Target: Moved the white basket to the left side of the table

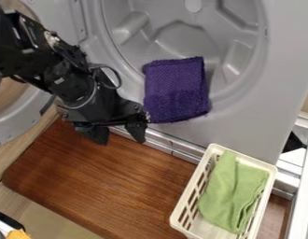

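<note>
The white basket (186, 205) stands at the lower right, on the right part of the brown wooden table (113, 182). A folded green cloth (231, 193) lies inside it. My gripper (122, 134) hangs at the left of centre, over the table's back edge, up and to the left of the basket and apart from it. Its two fingers are spread, with nothing between them.
Behind the table is a grey washer-like drum opening (181, 37) with a purple cloth (175, 88) over its lower rim, close to the gripper's right. A white frame (303, 186) stands at the right edge.
</note>
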You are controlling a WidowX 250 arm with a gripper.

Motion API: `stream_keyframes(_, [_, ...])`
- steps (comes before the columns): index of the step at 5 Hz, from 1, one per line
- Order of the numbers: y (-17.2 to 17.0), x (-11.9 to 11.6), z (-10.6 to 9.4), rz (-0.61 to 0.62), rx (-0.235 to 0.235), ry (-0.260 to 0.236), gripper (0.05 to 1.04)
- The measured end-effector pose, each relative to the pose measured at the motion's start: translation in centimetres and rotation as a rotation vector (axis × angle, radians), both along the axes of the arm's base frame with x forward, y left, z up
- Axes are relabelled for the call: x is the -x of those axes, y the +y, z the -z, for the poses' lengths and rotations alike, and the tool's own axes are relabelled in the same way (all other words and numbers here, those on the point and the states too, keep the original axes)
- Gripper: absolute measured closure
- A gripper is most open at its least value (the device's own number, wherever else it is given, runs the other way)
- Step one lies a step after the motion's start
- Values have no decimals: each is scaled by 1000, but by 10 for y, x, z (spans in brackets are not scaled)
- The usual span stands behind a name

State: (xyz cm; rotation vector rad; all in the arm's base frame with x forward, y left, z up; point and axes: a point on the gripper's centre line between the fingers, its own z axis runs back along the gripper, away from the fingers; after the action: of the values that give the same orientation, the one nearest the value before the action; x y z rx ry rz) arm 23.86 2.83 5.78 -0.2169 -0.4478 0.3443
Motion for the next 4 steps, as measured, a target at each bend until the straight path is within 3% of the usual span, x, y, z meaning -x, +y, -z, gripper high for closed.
stream_keyframes(1, [-1,1,4,-3,6,18,82])
stream_keyframes(2, [-19,0,16,60,3,99,83])
stream_keyframes(4, [-52,-11,29,163,-12,118,82])
